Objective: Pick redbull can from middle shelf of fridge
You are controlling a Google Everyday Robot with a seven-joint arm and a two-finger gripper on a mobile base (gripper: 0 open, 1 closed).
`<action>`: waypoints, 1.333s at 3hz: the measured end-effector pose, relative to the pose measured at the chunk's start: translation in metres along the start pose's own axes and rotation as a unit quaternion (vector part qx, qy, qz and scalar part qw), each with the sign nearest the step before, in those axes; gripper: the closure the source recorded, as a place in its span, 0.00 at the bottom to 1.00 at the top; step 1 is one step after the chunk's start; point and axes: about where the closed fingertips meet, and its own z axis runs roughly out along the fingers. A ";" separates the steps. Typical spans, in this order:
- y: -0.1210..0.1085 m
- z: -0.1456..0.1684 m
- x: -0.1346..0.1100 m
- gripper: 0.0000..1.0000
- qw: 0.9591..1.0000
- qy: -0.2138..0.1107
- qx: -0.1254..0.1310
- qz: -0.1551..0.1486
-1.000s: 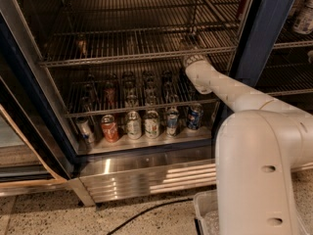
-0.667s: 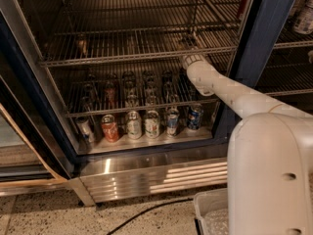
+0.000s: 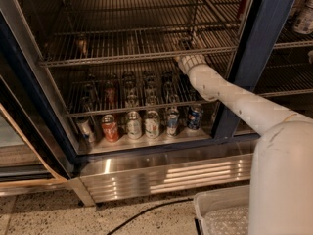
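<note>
The fridge [image 3: 266,38] stands open, with a dark navy frame. Its middle shelf [image 3: 137,58] is a wide wire rack. A small slim can, seemingly the redbull can [image 3: 81,45], stands on that shelf far to the left. My gripper [image 3: 185,47] is at the end of the white arm, just under the shelf's front rail at right of centre. It is well to the right of the can and not touching it. The gripper is dark against the rack and mostly hidden behind the white wrist [image 3: 191,62].
A lower wire shelf [image 3: 132,106] has several dark bottles or cans beneath it. Several cans stand on the fridge floor, among them a red cola can [image 3: 109,127] and a blue can [image 3: 194,117]. There is a ribbed steel base panel [image 3: 166,175], a white bin [image 3: 222,214] and a cable on the floor.
The wrist has edged slightly left along the shelf's front rail. The robot's white body has shifted to the right in the view. The cans have not moved.
</note>
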 end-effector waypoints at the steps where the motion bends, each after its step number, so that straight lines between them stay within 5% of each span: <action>1: 0.009 -0.009 -0.002 1.00 1.000 -0.001 -0.015 -0.004; 3: 0.028 -0.031 -0.023 1.00 0.996 0.023 -0.083 0.014; 4: 0.028 -0.031 -0.023 1.00 0.996 0.023 -0.083 0.014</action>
